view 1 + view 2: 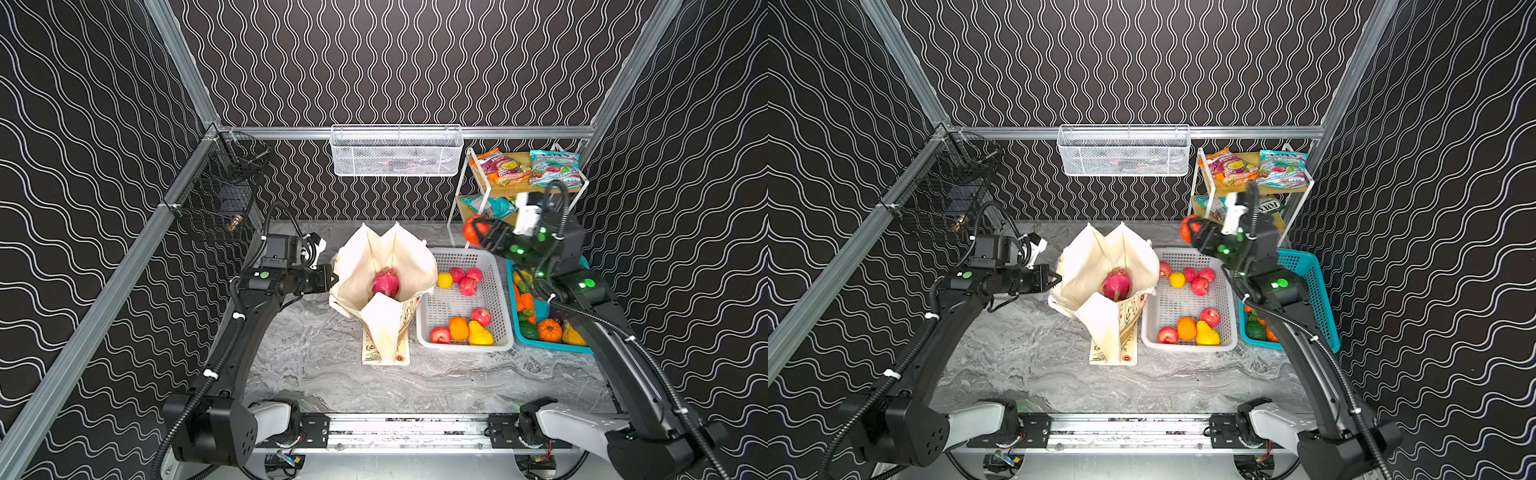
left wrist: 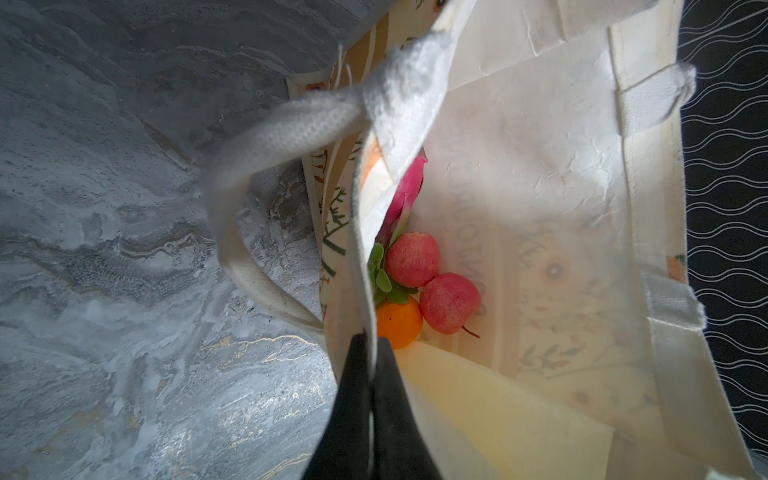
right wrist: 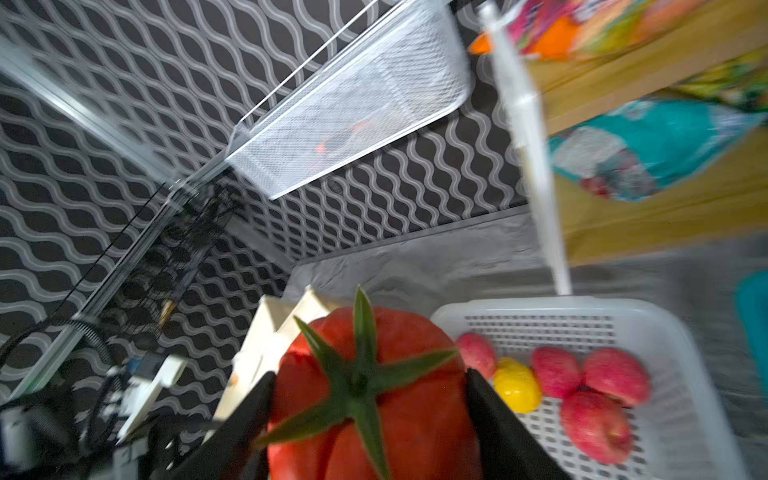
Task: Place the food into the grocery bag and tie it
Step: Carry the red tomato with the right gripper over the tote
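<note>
The packing looks partly done and the tying not begun. The grocery bag (image 1: 357,257) stands on the table (image 1: 324,374) just beside the white basket (image 1: 498,299), its mouth spread wide. The left end effector (image 1: 332,279) is pressed together on the bag's rim and holds that side open. The left wrist view shows the rim cloth caught between its dark fingers (image 2: 353,407). Inside the bag lie the dragon fruit (image 2: 409,183), an orange (image 2: 399,322) and two small red fruits (image 2: 412,259) — so several pieces of food are already in. The right end effector (image 1: 482,232) is raised above the far corner of the white basket, near the shelf rack (image 1: 459,199). Its jaws are set wide and pinch the red tomato (image 3: 399,340) by its sides, green stem towards the wrist camera. That view is blurred, but judging from both top views the tomato is probably not yet over the bag's mouth, so it has yet to be carried across and dropped in. The teal snack packet (image 1: 555,168) lies on the top shelf, untouched as far as can be seen. More fruit sits in the white basket and more produce in the teal basket (image 1: 544,309). The white strap handle (image 2: 291,129) hangs loose outside the bag — the knot is wholly to come.
</note>
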You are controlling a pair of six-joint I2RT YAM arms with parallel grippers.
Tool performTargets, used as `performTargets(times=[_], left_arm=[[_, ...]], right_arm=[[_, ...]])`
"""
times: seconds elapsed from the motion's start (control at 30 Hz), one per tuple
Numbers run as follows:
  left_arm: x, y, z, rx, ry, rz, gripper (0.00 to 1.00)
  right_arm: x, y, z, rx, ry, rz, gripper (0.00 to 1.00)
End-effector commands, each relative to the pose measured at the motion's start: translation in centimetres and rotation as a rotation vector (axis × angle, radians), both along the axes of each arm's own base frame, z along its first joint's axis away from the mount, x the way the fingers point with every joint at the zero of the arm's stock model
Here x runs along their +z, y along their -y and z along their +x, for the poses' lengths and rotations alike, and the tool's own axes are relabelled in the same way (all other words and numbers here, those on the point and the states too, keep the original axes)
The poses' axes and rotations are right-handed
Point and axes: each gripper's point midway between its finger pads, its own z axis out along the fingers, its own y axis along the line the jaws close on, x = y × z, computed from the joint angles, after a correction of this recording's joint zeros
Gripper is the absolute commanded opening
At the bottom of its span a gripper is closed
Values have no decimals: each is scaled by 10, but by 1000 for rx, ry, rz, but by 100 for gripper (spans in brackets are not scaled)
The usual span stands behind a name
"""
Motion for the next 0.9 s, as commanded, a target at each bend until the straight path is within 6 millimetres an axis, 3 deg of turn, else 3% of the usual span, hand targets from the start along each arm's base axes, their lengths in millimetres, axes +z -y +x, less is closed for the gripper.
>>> performTargets(times=[0.0,0.2,0.37,0.57,0.87], left_arm=[[3,1,-2,-8,-2,2,0],[5,1,-4,-12,-10,0,0],[7,1,-8,-11,-3,0,0],[10,1,-13,-13,-1,1,0],[18,1,-14,-16,12,-6,0]], right_arm=[[4,-41,-6,98,18,-25,59],[-9,-123,-20,275,1,-109,61],[-33,-167,-27,343,-34,-193,61],[-58,-194,-32,383,-71,-271,62],[-93,-206,-28,396,-130,-371,63]])
